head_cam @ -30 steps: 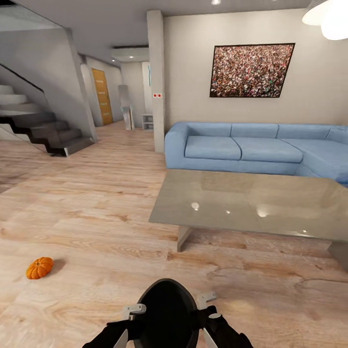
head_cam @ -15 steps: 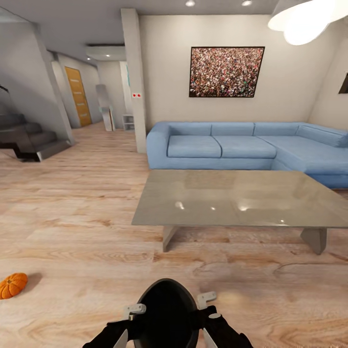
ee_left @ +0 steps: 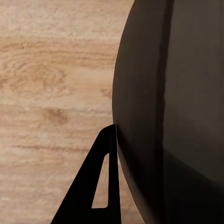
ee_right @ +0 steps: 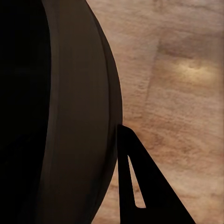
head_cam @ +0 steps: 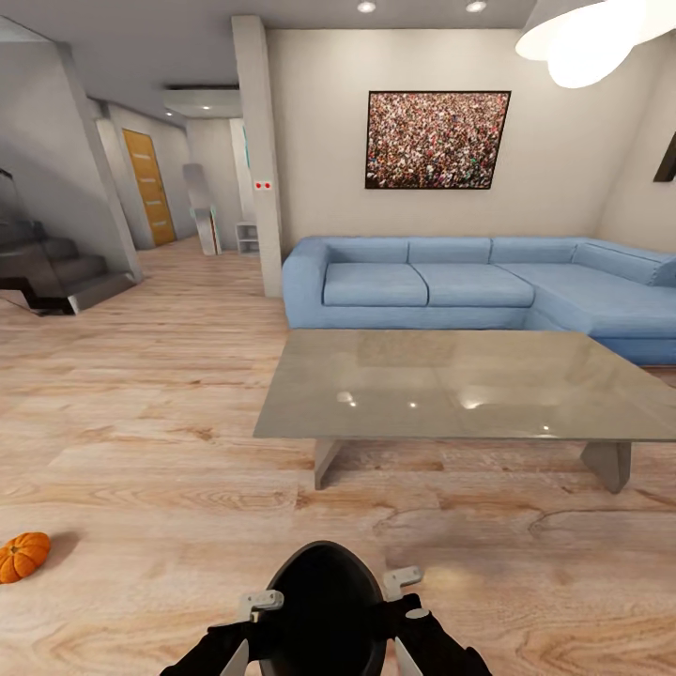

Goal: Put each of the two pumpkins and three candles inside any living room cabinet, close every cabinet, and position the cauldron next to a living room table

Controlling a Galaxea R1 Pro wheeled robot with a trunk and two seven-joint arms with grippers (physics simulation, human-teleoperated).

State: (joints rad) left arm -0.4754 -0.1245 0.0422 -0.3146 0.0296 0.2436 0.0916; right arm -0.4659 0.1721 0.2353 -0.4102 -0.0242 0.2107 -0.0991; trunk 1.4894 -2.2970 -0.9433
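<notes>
The black cauldron [head_cam: 326, 606], cut off at the head view's lower edge, sits pinched between the left gripper [head_cam: 246, 631] and right gripper [head_cam: 406, 615], each clamped on its wall. A pumpkin [head_cam: 23, 556] lies on the wooden floor [head_cam: 169, 469], well left of the low table [head_cam: 460, 385]. No writing is legible.

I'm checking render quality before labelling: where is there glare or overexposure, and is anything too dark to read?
Head view: the ceiling lamp is blown out white, and bright spots reflect off the glossy coffee table. Left wrist view: the cauldron is a near-featureless black mass. Right wrist view: a soft glare patch lies on the wood floor.
</notes>
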